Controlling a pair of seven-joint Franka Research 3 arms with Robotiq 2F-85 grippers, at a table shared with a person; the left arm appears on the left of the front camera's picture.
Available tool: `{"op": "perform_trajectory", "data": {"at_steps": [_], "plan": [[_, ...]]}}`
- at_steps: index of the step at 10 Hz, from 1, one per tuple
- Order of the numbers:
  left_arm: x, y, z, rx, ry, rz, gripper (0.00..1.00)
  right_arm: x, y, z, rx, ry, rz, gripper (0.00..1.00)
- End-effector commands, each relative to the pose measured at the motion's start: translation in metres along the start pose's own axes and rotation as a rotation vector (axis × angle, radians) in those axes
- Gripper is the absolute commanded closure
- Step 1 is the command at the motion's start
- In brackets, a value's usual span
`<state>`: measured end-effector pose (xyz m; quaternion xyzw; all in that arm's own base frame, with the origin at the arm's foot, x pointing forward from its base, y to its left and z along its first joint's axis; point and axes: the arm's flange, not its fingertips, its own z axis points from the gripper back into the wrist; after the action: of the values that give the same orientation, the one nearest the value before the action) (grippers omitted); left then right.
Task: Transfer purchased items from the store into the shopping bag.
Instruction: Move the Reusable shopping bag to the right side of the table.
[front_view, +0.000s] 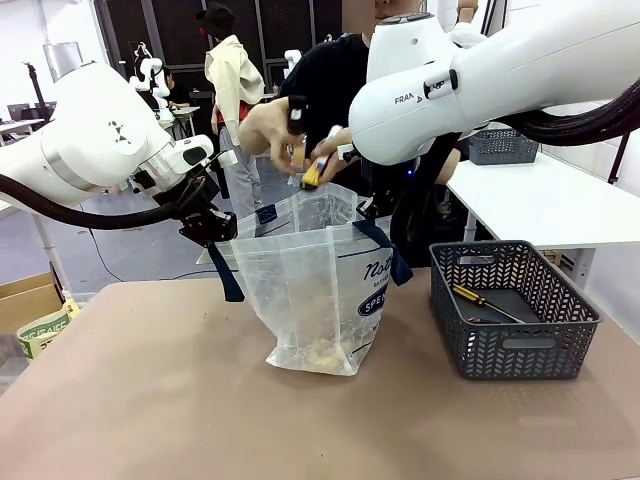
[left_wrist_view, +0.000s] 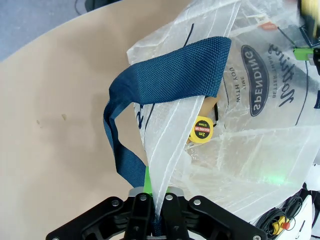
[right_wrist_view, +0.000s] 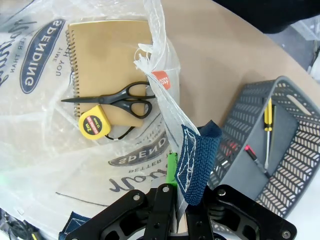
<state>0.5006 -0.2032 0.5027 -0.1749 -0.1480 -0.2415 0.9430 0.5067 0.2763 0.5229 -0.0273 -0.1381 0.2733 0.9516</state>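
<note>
The shopping bag (front_view: 310, 285) stands open mid-table, translucent with navy handles. My left gripper (left_wrist_view: 154, 202) is shut on its rim beside the navy strap (left_wrist_view: 165, 80). My right gripper (right_wrist_view: 175, 197) is shut on the opposite rim at the other strap (right_wrist_view: 197, 155). Inside the bag lie a brown spiral notebook (right_wrist_view: 107, 55), black scissors (right_wrist_view: 117, 99) and a yellow tape measure (right_wrist_view: 93, 125). The person's hands (front_view: 275, 130) hold a small yellow and blue item (front_view: 312, 175) above the bag's mouth. The store, a dark grey basket (front_view: 520, 350), stands to the right, holding a yellow-and-black screwdriver (front_view: 483, 299) and a slim dark tool with a red tip.
A cardboard box (front_view: 25, 300) and a green-printed packet (front_view: 42, 330) sit off the table's left edge. A white table (front_view: 550, 200) with another grey basket (front_view: 500, 146) stands at the back right. Bare brown tabletop (front_view: 150, 400) lies in front of the bag.
</note>
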Motion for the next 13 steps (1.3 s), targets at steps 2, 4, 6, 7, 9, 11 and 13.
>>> {"op": "perform_trajectory", "data": {"at_steps": [2,4,6,7,9,11,13], "plan": [[0.0002,0.0010,0.0025,0.002,-0.004,0.001,1.00,-0.0005,-0.0010,-0.0008,0.000,0.001,-0.002,1.00],[0.0002,0.0010,0.0025,0.002,-0.004,0.001,1.00,-0.0005,-0.0010,-0.0008,0.000,0.001,-0.002,1.00],[0.0002,0.0010,0.0025,0.002,-0.004,0.001,1.00,-0.0005,-0.0010,-0.0008,0.000,0.001,-0.002,1.00],[0.0002,0.0010,0.0025,0.002,-0.004,0.001,1.00,-0.0005,-0.0010,-0.0008,0.000,0.001,-0.002,1.00],[0.0002,0.0010,0.0025,0.002,-0.004,0.001,1.00,-0.0005,-0.0010,-0.0008,0.000,0.001,-0.002,1.00],[0.0002,0.0010,0.0025,0.002,-0.004,0.001,1.00,-0.0005,-0.0010,-0.0008,0.000,0.001,-0.002,1.00],[0.0002,0.0010,0.0025,0.002,-0.004,0.001,1.00,-0.0005,-0.0010,-0.0008,0.000,0.001,-0.002,1.00]]}}
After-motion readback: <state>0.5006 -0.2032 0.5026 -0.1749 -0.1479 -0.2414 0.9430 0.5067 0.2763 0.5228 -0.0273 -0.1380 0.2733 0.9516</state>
